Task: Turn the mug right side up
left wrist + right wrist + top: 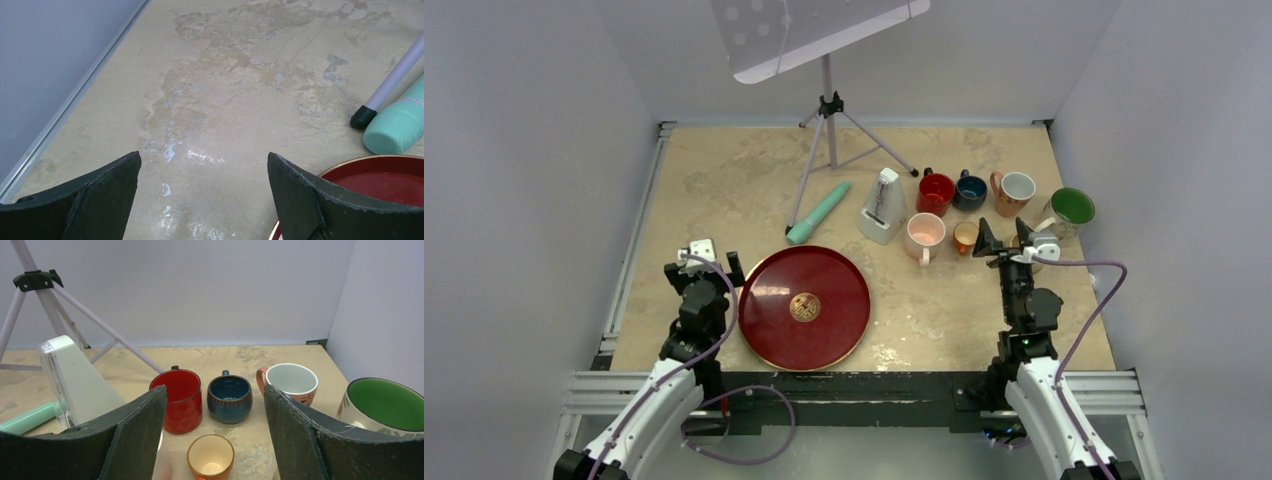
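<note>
Left gripper [705,266] sits low at the near left, its pincer spread wide over bare table [235,100] with nothing between the fingers. Just beside it lies one red tray [804,306]. Behind that are one mint-green tube [818,212], one music stand [828,105] and one metronome [883,206].

Now the mugs, seven in all, clustered at the far right: pink mug [924,234], small orange cup [966,236], red mug [935,192], blue mug [970,190], white mug [1015,187], green mug [1072,207], and a beige mug partly hidden under the right gripper. The first six stand mouth up, long axis vertical. Which is the task's, I cannot tell.

Right gripper [1003,238] hovers on their near side, fingers wide apart, holding nothing.
</note>
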Controlling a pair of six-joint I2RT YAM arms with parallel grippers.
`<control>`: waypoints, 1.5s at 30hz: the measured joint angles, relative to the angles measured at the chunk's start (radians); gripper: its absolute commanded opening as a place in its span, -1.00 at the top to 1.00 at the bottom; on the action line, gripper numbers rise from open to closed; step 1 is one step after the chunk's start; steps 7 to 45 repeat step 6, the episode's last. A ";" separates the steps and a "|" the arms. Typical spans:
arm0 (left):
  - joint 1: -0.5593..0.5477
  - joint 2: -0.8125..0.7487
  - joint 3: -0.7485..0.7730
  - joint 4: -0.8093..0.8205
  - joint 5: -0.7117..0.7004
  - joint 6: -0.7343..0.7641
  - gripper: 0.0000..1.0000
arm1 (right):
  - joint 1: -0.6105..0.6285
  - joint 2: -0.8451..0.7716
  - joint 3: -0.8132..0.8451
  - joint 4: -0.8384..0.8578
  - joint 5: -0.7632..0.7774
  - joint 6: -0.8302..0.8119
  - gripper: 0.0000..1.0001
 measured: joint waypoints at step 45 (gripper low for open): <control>0.001 -0.002 0.000 -0.029 -0.014 -0.009 -1.00 | 0.000 0.006 0.000 0.006 0.008 0.000 -0.48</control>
